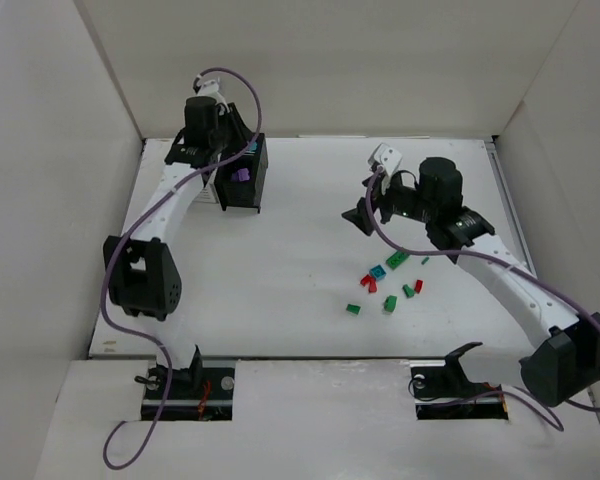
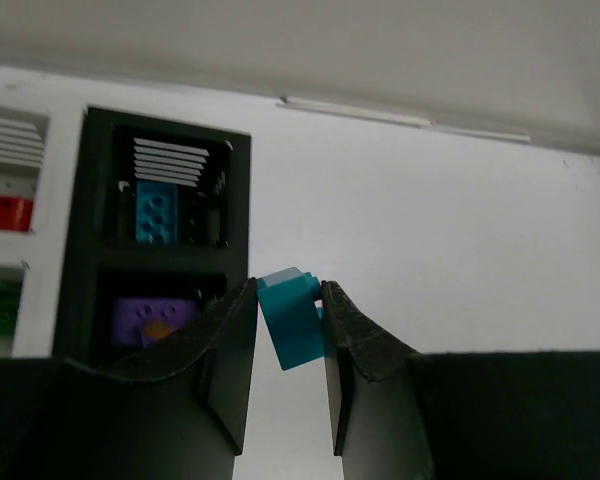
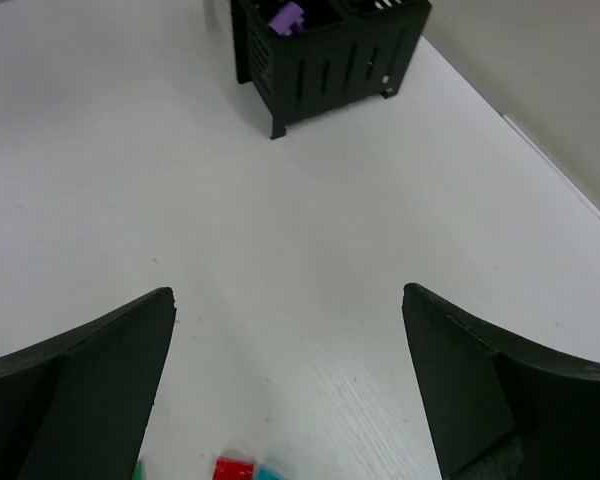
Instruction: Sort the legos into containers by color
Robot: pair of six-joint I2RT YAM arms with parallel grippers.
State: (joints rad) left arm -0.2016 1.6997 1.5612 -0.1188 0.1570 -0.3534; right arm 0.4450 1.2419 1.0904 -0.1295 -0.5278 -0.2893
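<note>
While the loose bricks (image 1: 388, 285) lie well apart from the black box (image 2: 80, 250), the right gripper (image 3: 288, 292) hangs by them with its jaws spread wide and nothing between them. Farther back, at the black box itself, the left gripper (image 2: 288, 292) is pinched on a teal brick (image 2: 295, 325). It sits just right of the box's rim, perhaps not quite over it; the view is too flat to be sure. The compartment with a matching brick (image 2: 157, 212) lies ahead and left, so the left arm, far the nearer, likely must shift that way before letting go.
</note>
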